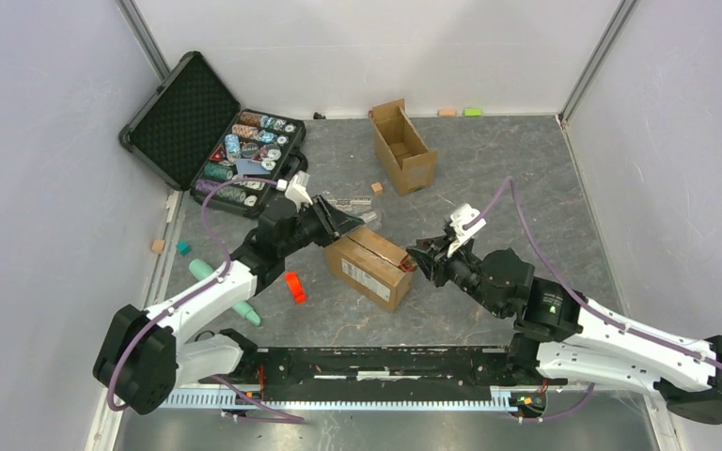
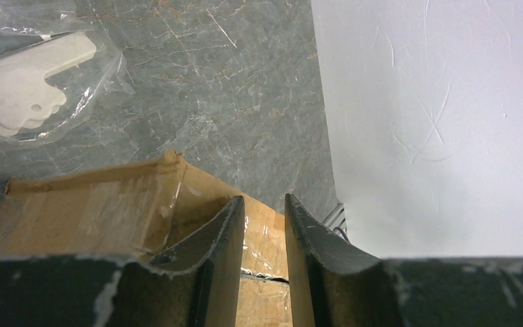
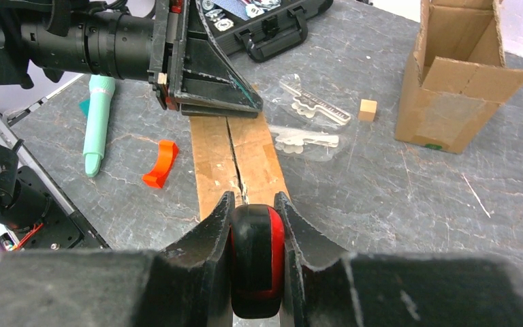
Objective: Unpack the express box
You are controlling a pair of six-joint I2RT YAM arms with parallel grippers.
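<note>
Table: grey stone-patterned top [image 1: 508, 188] between white walls; you are working at its middle, just ahead of both arm bases.
Left gripper [image 1: 338, 223]: it rests on the far-left end of the box, fingers a narrow gap apart with nothing between them. Use it as a hold-down and press straight down so the box cannot skid.
Box [image 1: 371, 266]: it lies flat and slanted at the table's centre, with the left gripper on one end and the right gripper's tool at the other.
Seam [image 3: 233, 160]: it runs along the top toward the left gripper and looks split over most of its length. Your step is probably to finish the cut, then lift the flaps.
Right gripper [image 1: 420, 258]: it is clamped on a red tool [image 3: 257, 262] at the near-right end. Hold the tool shallow and in line with the seam, so nothing inside is scored.
Risk: if you pull too hard, the box may swing out from under the left hold.
Look of the box: brown cardboard, brick-shaped, with glossy clear tape wrinkled on top and a white printed label [image 1: 362, 274] on the side toward the arm bases.
</note>
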